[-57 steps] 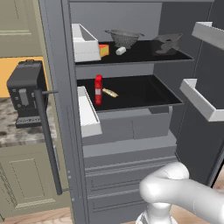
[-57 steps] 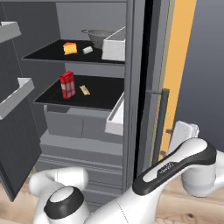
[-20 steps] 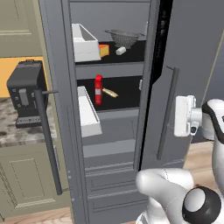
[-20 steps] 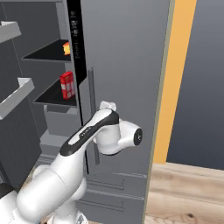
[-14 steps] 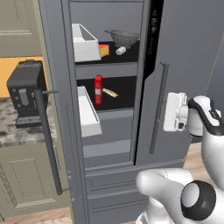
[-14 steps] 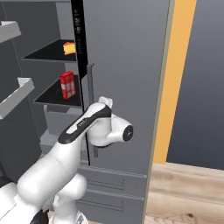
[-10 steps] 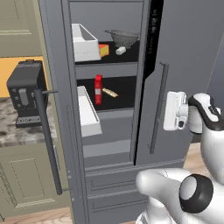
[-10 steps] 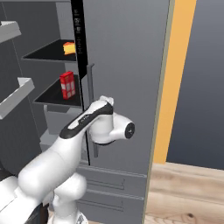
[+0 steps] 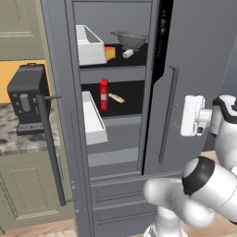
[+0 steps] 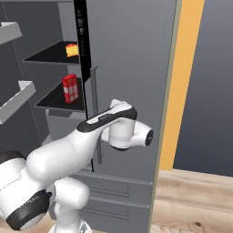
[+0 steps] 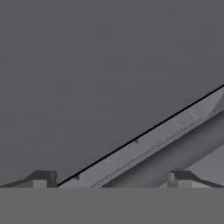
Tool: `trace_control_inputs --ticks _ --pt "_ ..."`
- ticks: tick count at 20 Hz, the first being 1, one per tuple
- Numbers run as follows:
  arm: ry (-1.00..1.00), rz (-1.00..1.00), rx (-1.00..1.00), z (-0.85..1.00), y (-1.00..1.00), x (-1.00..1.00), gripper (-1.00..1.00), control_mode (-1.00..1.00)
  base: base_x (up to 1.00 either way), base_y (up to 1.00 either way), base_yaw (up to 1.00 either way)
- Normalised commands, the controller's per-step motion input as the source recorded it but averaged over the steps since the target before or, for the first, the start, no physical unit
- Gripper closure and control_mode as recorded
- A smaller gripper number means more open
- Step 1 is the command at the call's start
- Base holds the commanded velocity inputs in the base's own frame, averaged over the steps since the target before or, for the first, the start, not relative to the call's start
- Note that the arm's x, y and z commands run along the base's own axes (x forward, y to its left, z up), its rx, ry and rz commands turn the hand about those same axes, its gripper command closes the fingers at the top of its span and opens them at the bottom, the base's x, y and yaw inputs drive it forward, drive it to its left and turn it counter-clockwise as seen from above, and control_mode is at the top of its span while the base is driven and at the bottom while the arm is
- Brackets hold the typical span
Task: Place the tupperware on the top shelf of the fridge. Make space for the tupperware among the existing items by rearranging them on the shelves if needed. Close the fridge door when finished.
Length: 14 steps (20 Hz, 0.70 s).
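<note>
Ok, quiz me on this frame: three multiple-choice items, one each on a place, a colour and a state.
1. Where is the cheese wedge?
A. top shelf
B. lower shelf
C. floor

2. What colour is the carton?
A. green
B. red
C. white

3. How does the right fridge door stand?
A. wide open
B. closed
C. removed

Answers:
1 A, it sits beside the colander.
2 B, plainly red in both base views.
3 B, the shelves show only on the open left side.
</note>
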Motion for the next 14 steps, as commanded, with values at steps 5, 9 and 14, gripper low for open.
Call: trace_control_inputs --ticks 5,9,14 --pt "-0.64 -0.8 -0.03 -0.39 0.48 -0.15 -1.0 -1.0 0.0 0.0 0.0" --pt "-0.3 -0.51 -0.05 0.55 0.2 -0.44 -1.0 -1.0 0.0 0.0 0.0" --pt "-0.01 -0.14 -0.04 0.95 0.0 -0.76 -1.0 -1.0 0.0 0.0 0.0"
